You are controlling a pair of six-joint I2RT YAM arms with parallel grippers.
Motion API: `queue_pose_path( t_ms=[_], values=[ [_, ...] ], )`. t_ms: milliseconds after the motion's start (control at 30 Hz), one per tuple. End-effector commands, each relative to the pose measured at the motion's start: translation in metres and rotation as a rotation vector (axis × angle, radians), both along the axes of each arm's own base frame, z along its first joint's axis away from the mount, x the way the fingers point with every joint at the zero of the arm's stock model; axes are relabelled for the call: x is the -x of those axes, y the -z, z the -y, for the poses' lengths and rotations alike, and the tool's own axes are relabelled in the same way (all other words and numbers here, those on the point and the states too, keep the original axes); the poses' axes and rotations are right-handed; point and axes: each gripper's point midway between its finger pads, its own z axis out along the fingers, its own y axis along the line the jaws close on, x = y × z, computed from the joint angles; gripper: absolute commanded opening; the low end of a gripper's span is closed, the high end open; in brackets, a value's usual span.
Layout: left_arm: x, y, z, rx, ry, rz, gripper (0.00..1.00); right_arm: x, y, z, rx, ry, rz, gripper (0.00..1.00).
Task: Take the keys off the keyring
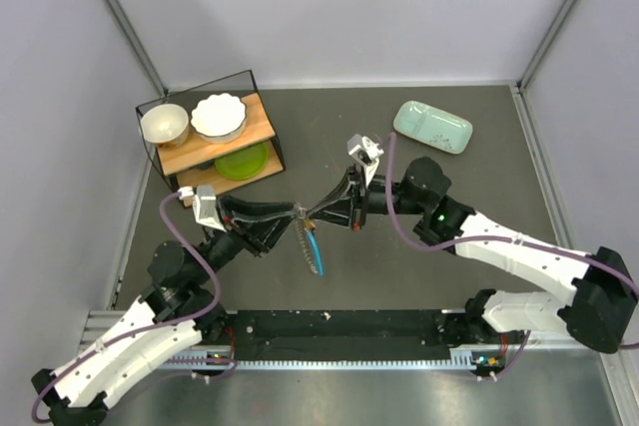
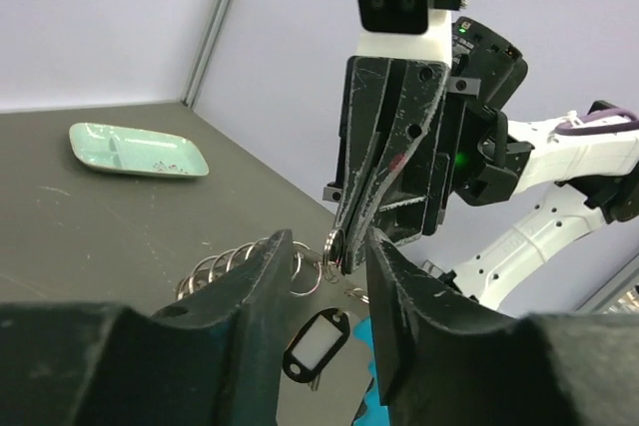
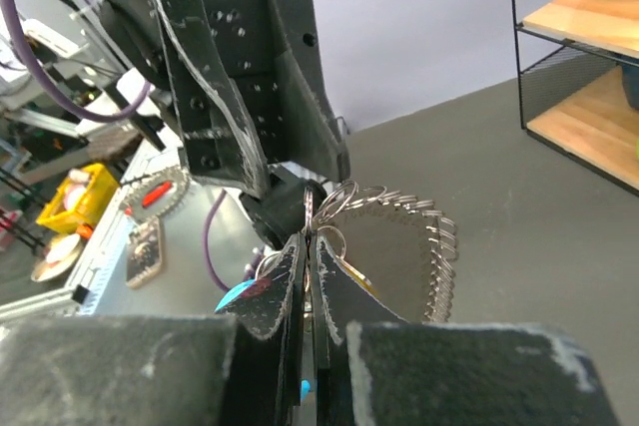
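Two arms meet nose to nose above the middle of the dark table (image 1: 399,256). At far left stands a black wire rack (image 1: 265,125) holding two pale bowls (image 1: 165,124) on its wooden upper shelf and a green plate (image 1: 243,160) below.

Right of the rack, the left gripper (image 1: 293,214) points toward the centre. In its wrist view its fingers (image 2: 262,291) stand apart with a clear gap, clamping nothing that can be seen. One small ring shows in that gap, while the rest of the keyring (image 2: 225,264), a chain of silvery coiled loops, trails off behind the outer side of the left-hand finger.

The keys (image 1: 308,236) hang in a bunch straight below the meeting point, lifted off the table. The blue-covered key (image 1: 316,254) is the lowest of them, and a black tag with a white label (image 2: 315,343) dangles just under the left fingers.

Just to the right, the right gripper (image 1: 321,211) faces the left one, tip nearly to tip. Its fingers (image 3: 334,286) are pinched together on the keyring, only a sliver of gap between them. The loops fan out in an arc to the right of those fingers in the right wrist view.

At far right, well apart from both arms, a mint-green tray (image 1: 432,127) lies on the table.
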Motion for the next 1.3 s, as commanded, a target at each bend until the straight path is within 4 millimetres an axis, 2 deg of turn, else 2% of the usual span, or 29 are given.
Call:
queue_pose_path(
  t_ms=[0,67,133,200,233,267,300,333,367,433,467,767,900,1067,1267],
  values=[
    [0.008,-0.021,-0.009,-0.04,-0.02,0.075,0.48,0.002,-0.011,0.016,0.015,0.035,0.168,0.0],
    [0.005,-0.015,-0.007,-0.082,-0.026,0.074,0.5,0.001,-0.003,0.02,0.043,0.052,0.191,0.0],
    [0.011,-0.012,0.0,-0.134,0.022,0.109,0.52,-0.001,0.003,0.024,0.062,0.059,0.191,0.0],
    [0.015,-0.015,0.006,-0.173,0.056,0.135,0.54,-0.001,0.004,0.027,0.083,0.037,0.199,0.0],
    [0.016,-0.008,0.008,-0.226,0.071,0.15,0.54,-0.001,-0.003,0.027,0.087,0.032,0.215,0.0],
    [0.021,-0.005,0.011,-0.262,0.104,0.163,0.54,0.002,0.007,0.029,0.138,0.007,0.217,0.0],
    [0.021,-0.012,0.013,-0.286,0.112,0.175,0.54,0.003,0.007,0.029,0.152,-0.001,0.224,0.0],
    [0.02,-0.001,0.014,-0.353,0.122,0.164,0.54,0.004,0.001,0.029,0.153,-0.007,0.237,0.0],
    [0.026,-0.012,0.015,-0.361,0.15,0.194,0.53,0.008,0.005,0.031,0.176,-0.034,0.241,0.0],
    [0.027,-0.003,0.019,-0.432,0.186,0.191,0.52,0.014,-0.002,0.033,0.173,-0.061,0.26,0.0],
    [0.031,-0.013,0.019,-0.434,0.203,0.212,0.51,0.018,-0.004,0.034,0.166,-0.086,0.274,0.0],
    [0.038,-0.011,0.034,-0.535,0.335,0.24,0.46,0.038,-0.006,0.041,0.163,-0.178,0.27,0.0],
    [0.039,0.002,0.042,-0.592,0.405,0.195,0.45,0.04,-0.008,0.043,0.155,-0.191,0.277,0.0],
    [0.053,0.008,0.047,-0.618,0.527,0.19,0.42,0.04,-0.008,0.042,0.157,-0.194,0.275,0.0],
    [0.047,0.019,0.051,-0.657,0.532,0.171,0.4,0.042,-0.009,0.042,0.152,-0.208,0.281,0.0]
  ],
)
